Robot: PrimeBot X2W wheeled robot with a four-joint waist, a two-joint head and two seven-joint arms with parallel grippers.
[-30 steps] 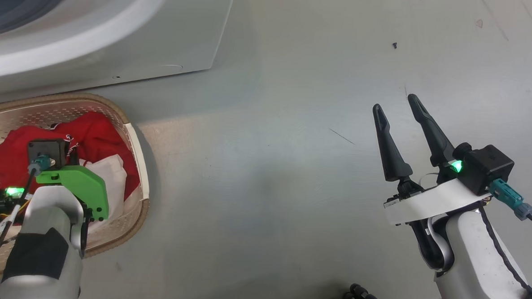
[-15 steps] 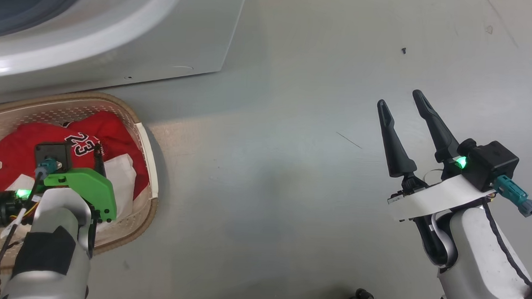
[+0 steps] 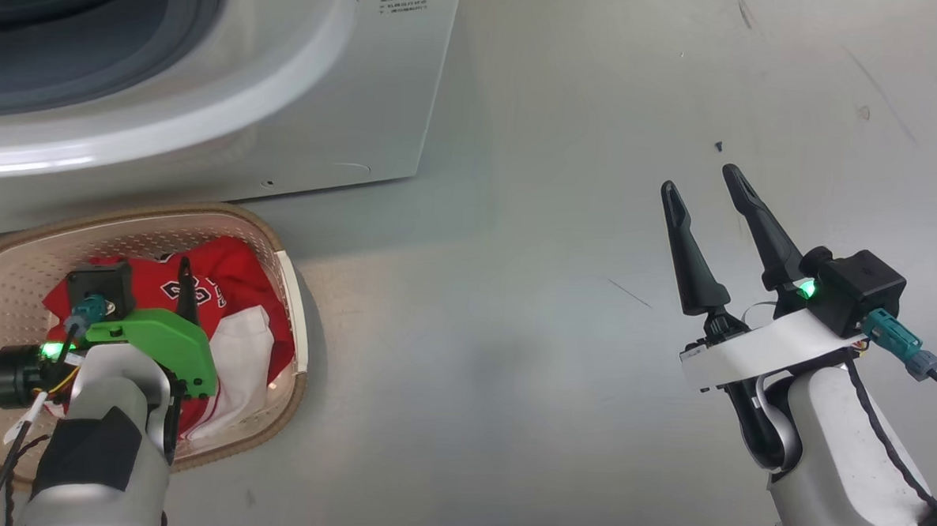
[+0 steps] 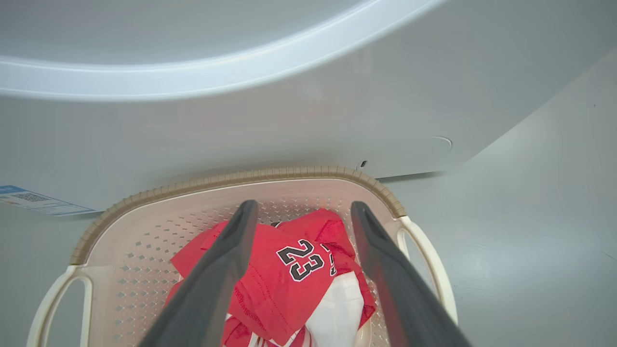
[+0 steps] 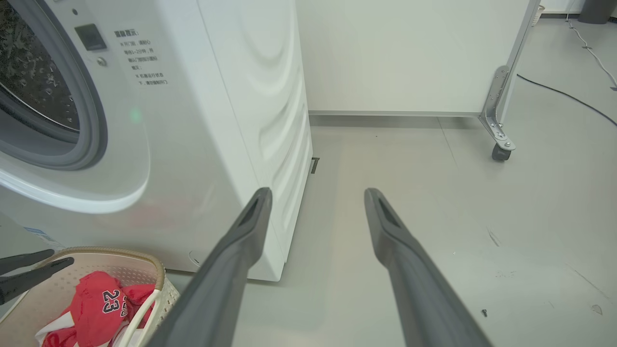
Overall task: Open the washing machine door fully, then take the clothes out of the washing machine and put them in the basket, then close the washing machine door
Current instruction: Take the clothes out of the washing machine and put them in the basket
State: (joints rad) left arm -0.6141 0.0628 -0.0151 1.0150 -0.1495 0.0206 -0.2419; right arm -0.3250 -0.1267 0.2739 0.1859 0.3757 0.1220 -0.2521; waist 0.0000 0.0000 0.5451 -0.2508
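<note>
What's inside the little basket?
A crumpled red jersey with number 23 lies inside the basket. The basket floor beneath it is covered, so anything underneath cannot be seen.

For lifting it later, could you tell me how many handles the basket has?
2: one handle at the basket's left end in the left wrist view, the other at its right end.

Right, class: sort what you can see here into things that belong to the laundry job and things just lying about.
Job in hand:
washing machine
basket
red jersey, lying in the basket
left claw, open above it

Just lying about:
small dark screw on the floor
wheeled white panel
cable on the floor
</note>
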